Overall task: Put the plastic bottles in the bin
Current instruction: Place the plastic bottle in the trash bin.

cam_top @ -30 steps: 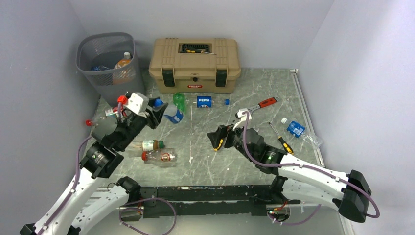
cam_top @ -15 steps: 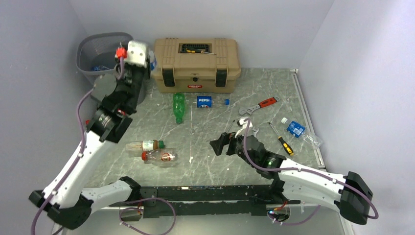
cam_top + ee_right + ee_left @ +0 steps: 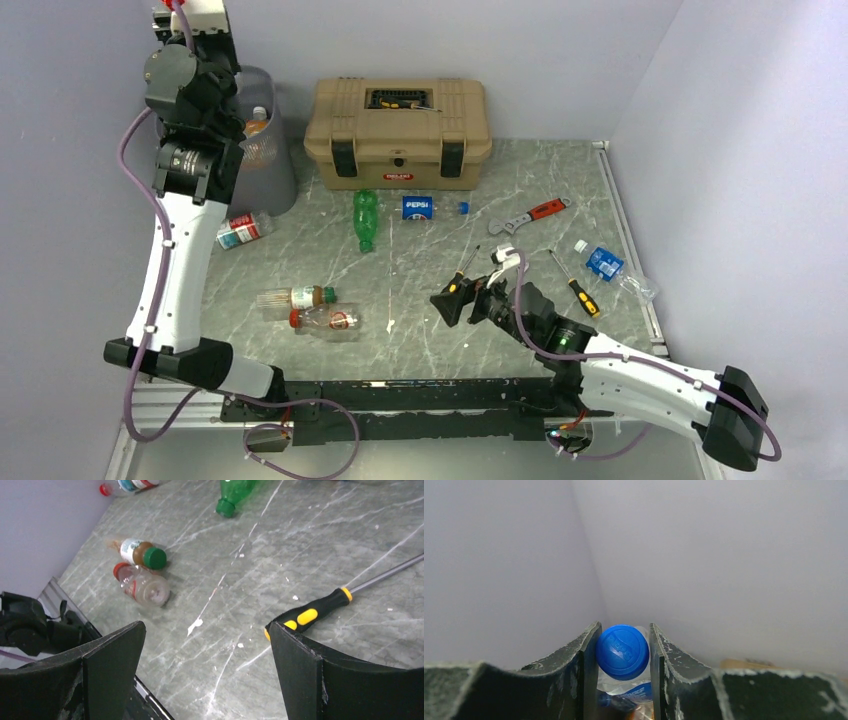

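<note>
left end effector (image 3: 624,626) pinching a blue-capped bottle (image 3: 622,652), cap toward the wrist, body pointing away | bin (image 3: 274,185) at its 5 o'clock from overhead, left arm nearer | right end effector (image 3: 204,626) spread wide, low over the tabletop (image 3: 420,270) | hidden: bin mouth behind the arm, fingertips cut off up top, so can't tell if the bottle's over the opening

The grey-green marbled tabletop (image 3: 310,545) is smooth with a slight sheen. That round grey wire-mesh bin (image 3: 275,180) looks like matt metal, and the tan plastic toolbox (image 3: 398,125) is matt too. The blue cap (image 3: 622,651) on the clear plastic bottle (image 3: 616,684) is smooth. The black left gripper fingers (image 3: 554,680) are matt and scuffed.
</note>
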Controlling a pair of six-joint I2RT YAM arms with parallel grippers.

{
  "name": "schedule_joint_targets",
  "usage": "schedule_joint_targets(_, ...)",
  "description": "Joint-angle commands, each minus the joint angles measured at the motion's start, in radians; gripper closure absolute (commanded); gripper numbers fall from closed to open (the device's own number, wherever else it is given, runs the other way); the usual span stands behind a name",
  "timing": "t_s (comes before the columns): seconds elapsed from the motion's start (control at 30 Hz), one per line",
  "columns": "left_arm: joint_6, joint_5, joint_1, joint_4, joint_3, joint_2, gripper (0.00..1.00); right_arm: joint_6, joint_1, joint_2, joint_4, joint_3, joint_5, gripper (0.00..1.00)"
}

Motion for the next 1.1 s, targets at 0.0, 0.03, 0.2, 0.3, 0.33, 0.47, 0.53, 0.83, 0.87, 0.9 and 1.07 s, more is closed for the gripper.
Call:
schedule_joint_targets(0.0,0.018,-0.071,0.062,0.109,0.025,0.031,1.0,0.008,-0.003,-0.009,0.054,-0.02,-0.064,0.01)
schedule_joint_targets(0.03,0.029,-0.07,0.086,0.127,0.02,0.043,1.0,0.007,-0.003,-0.008,0.054,-0.022,-0.069,0.01)
schedule_joint_targets(0.2,0.006,-0.003,0.211,0.277,-0.169,0.033,1.0,-0.014,-0.003,-0.046,0.007,-0.011,-0.083,0.01)
schedule_joint_targets(0.3,-0.119,0.135,0.334,0.327,-0.302,0.005,1.0,-0.023,-0.003,-0.101,-0.027,-0.02,-0.078,0.01)
schedule_joint_targets(0.33,-0.173,0.178,0.373,0.297,-0.304,0.013,1.0,-0.024,-0.003,-0.119,-0.033,-0.028,-0.076,0.01)
schedule_joint_targets(0.47,-0.323,0.302,0.443,0.156,-0.268,0.065,1.0,-0.03,-0.003,-0.163,-0.042,-0.059,-0.051,0.01)
schedule_joint_targets(0.53,-0.364,0.335,0.444,0.049,-0.227,0.098,1.0,-0.037,-0.003,-0.164,-0.049,-0.058,-0.042,0.01)
schedule_joint_targets(0.83,-0.447,0.288,0.463,-0.255,-0.158,0.177,1.0,-0.041,-0.003,-0.153,-0.068,-0.05,-0.026,0.01)
schedule_joint_targets(0.87,-0.451,0.295,0.464,-0.26,-0.158,0.186,1.0,-0.04,-0.003,-0.155,-0.069,-0.053,-0.024,0.01)
schedule_joint_targets(0.9,-0.457,0.302,0.464,-0.266,-0.157,0.196,1.0,-0.04,-0.003,-0.155,-0.071,-0.051,-0.024,0.01)
schedule_joint_targets(1.07,-0.488,0.326,0.466,-0.279,-0.183,0.232,1.0,-0.038,-0.003,-0.154,-0.088,-0.041,-0.016,0.01)
